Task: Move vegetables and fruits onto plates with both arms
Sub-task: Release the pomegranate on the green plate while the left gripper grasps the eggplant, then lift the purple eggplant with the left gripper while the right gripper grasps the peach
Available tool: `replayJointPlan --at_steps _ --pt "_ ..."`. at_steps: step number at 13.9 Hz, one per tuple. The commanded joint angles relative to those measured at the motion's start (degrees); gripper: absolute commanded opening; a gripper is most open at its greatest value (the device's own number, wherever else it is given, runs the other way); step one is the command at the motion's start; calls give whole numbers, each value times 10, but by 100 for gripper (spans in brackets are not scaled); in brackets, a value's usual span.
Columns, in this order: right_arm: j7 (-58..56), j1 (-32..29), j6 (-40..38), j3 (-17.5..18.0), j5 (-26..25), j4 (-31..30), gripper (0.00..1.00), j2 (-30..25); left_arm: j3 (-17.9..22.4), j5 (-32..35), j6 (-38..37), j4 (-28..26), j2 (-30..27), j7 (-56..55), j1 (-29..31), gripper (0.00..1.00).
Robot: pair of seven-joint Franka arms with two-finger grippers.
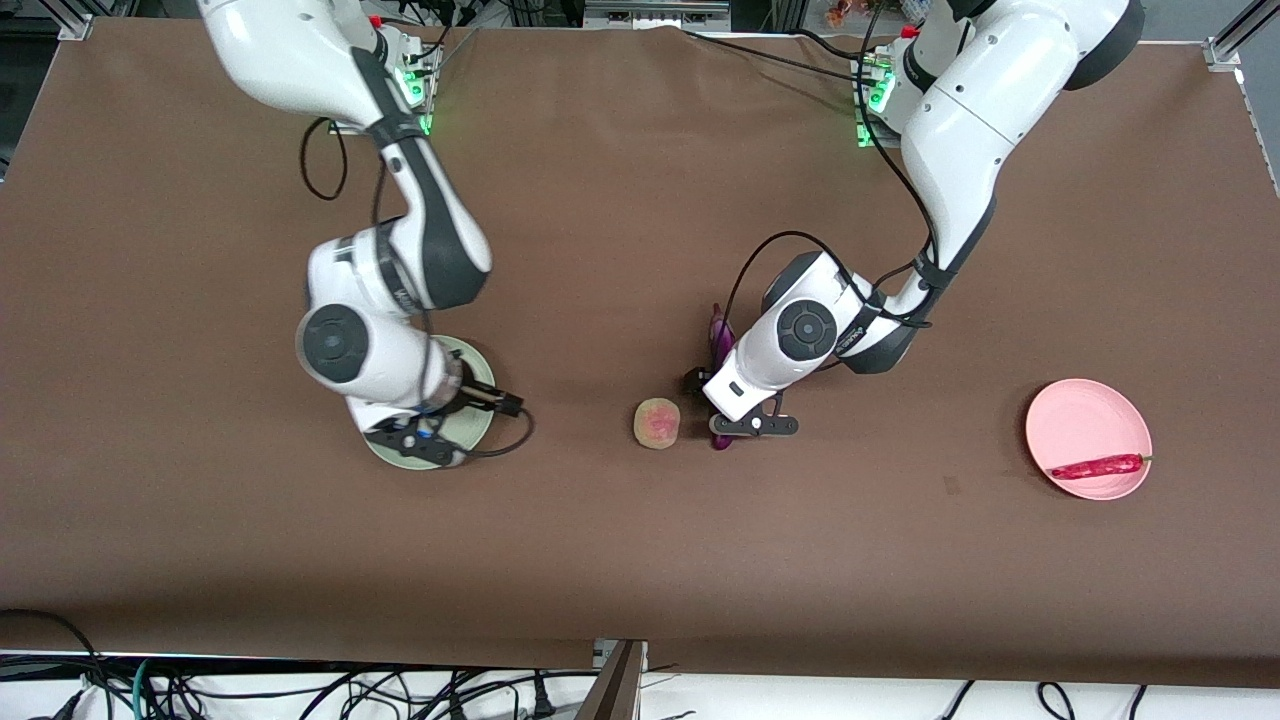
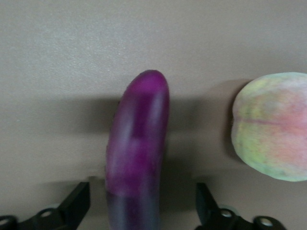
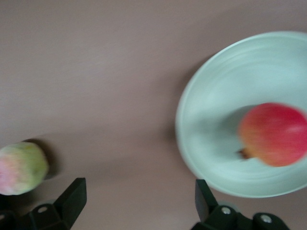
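Left gripper point(image 1: 738, 417) down low at mid-table over the purple eggplant point(image 1: 719, 340), fingers point(image 2: 76, 203) spread wide to either side of the eggplant's body and not closed on it; rounded purple tip point(image 2: 146, 124) jutting out past the fingers in the left wrist view. Yellow-green fruit blushed pink point(image 1: 657, 422) just beside the eggplant toward the right arm's end, apart from it with a narrow strip of brown table point(image 1: 640, 560) between. Right gripper point(image 1: 420, 437) over the mid-table side of the pale green plate point(image 1: 478, 372), fingers point(image 3: 72, 199) held apart with nothing between them. Red pomegranate-like fruit point(image 3: 274, 134) lying in the green plate's point(image 3: 211, 110) basin in the right wrist view, hidden under the arm in the front view. Pale pink plate point(image 1: 1075, 415) well apart toward the left arm's end, red chili pepper point(image 1: 1098, 466) lying across its camera-side part, stem tip reaching the rim. Wide bare cloth between the eggplant and the pink plate and along the table's camera-side edge.
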Motion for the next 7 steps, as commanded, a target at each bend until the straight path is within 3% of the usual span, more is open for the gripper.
replayJointPlan --at_steps 1,3,5,7 --pt "57 30 47 -4 5 53 100 48 2 0 0 -10 -5 -7 1 36" --pt "60 51 92 -5 4 54 100 60 2 0 -9 -17 -12 2 13 21" --pt "61 67 126 -4 3 54 100 69 2 0 -59 -11 -29 0 19 15" --pt "62 84 149 -5 3 64 100 85 2 0 -116 -6 -62 1 36 14"
